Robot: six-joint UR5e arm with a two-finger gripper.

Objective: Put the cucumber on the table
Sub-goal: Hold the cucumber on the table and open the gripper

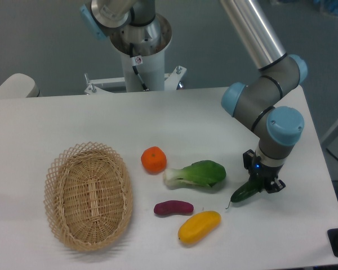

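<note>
The dark green cucumber (245, 192) hangs tilted at the right side of the white table (174, 118), its thin stem tip pointing down-left close to the tabletop. My gripper (261, 184) comes down from above and is shut on the cucumber's upper right end. I cannot tell whether the low tip touches the table.
An oval wicker basket (88, 194) stands at the left. An orange (153, 160), a leafy green vegetable with a white stalk (196, 174), a purple vegetable (173, 208) and a yellow fruit (199, 226) lie in the middle, just left of the cucumber. The table's right edge is close by.
</note>
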